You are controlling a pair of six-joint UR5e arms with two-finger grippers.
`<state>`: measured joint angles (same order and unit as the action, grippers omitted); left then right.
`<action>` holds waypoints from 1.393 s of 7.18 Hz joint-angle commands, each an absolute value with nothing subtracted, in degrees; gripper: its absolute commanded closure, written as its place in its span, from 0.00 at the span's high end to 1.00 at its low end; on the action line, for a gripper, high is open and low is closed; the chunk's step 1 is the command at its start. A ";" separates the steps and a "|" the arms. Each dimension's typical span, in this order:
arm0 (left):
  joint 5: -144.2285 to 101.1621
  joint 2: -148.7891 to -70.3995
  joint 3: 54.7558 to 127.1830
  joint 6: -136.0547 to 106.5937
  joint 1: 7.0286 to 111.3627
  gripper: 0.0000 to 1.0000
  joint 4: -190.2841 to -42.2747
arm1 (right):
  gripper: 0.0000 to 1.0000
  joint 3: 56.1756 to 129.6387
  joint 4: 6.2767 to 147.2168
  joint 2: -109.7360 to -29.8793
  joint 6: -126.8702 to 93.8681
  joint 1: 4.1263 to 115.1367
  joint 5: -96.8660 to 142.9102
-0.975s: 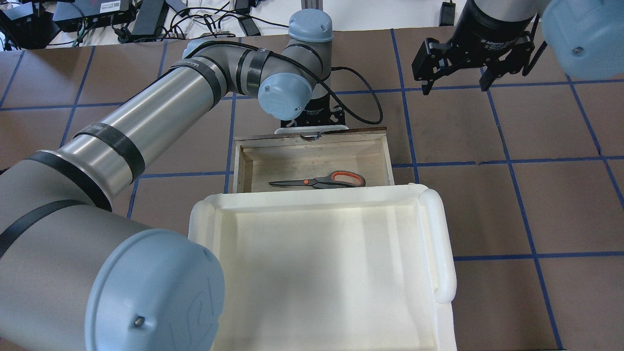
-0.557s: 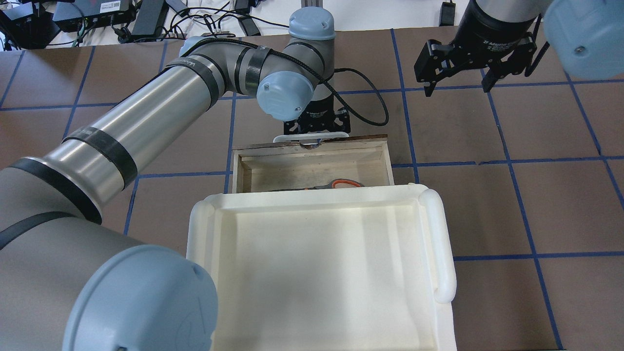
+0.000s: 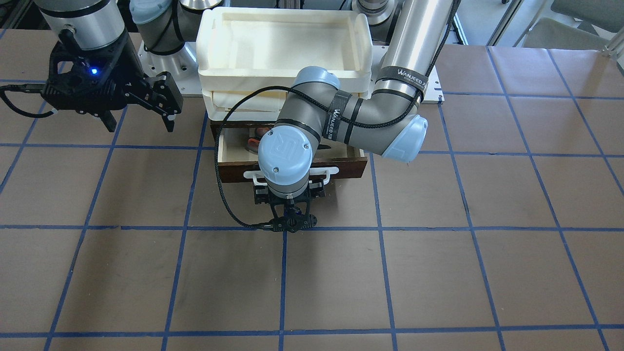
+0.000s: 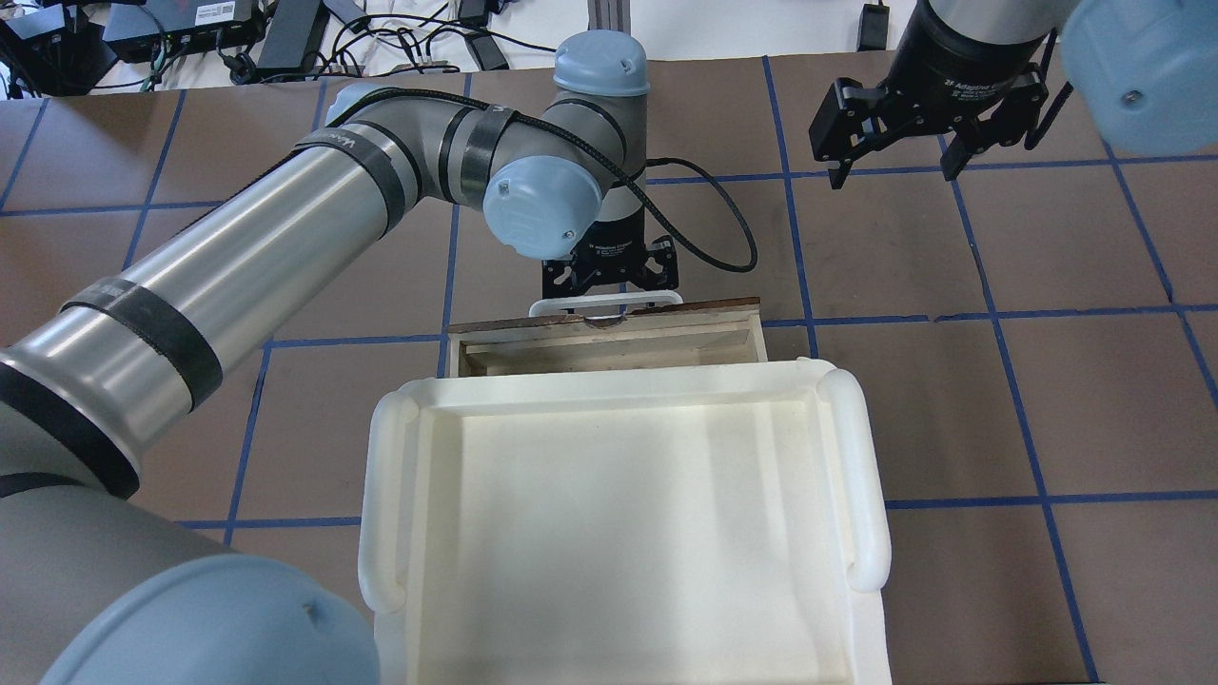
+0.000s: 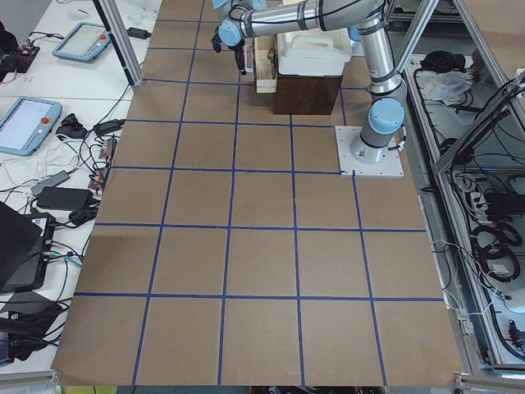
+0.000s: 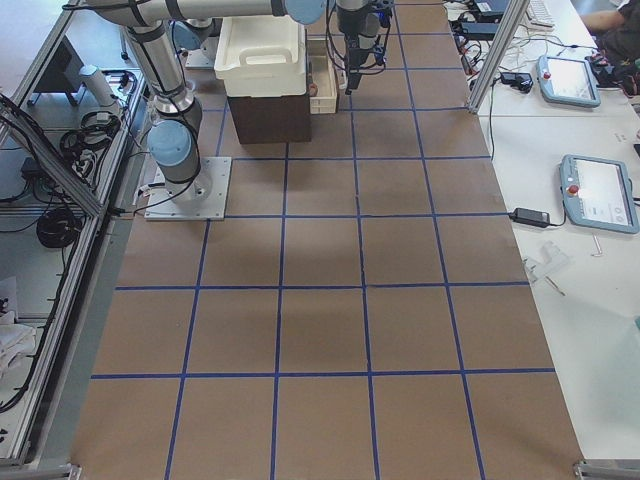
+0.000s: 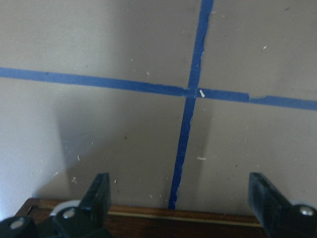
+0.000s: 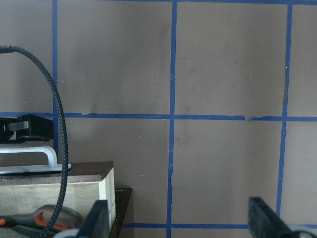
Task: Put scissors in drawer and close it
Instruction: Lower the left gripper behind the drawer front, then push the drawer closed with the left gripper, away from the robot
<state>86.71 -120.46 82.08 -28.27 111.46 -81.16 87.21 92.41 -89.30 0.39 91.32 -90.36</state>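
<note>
The drawer (image 4: 723, 341) is partly out from under the cream tray unit, its dark front (image 3: 234, 171) facing away from the robot. The scissors (image 3: 253, 143) lie inside it; their orange-lined handle also shows in the right wrist view (image 8: 47, 217). In the overhead view the tray hides them. My left gripper (image 4: 609, 283) points down, right against the white bar handle (image 4: 605, 304) on the far side of the drawer front. Its fingers (image 7: 99, 191) are wide apart and hold nothing. My right gripper (image 4: 890, 169) is open and empty, above the table to the right of the drawer.
The cream-white tray unit (image 4: 856, 476) sits on top of the drawer's cabinet (image 5: 308, 94) and covers most of the drawer. A black cable (image 4: 733, 238) loops from the left wrist over the table. Blue tape lines grid the brown table (image 3: 438, 273).
The drawer has slid in under the tray unit with my left gripper moving along behind the handle. The scissors have gone out of the overhead view. The right gripper has hardly moved.
</note>
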 commanded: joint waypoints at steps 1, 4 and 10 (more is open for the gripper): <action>84.66 -118.05 83.76 -28.65 111.53 1.00 -83.30 | 1.00 87.28 92.46 -89.30 0.44 91.32 -90.35; 84.11 -116.20 83.85 -32.94 113.02 1.00 -87.27 | 1.00 87.28 92.55 -89.30 0.53 91.23 -90.35; 83.76 -114.87 83.94 -37.35 114.17 1.00 -93.41 | 1.00 87.36 92.02 -89.30 0.62 91.23 -90.44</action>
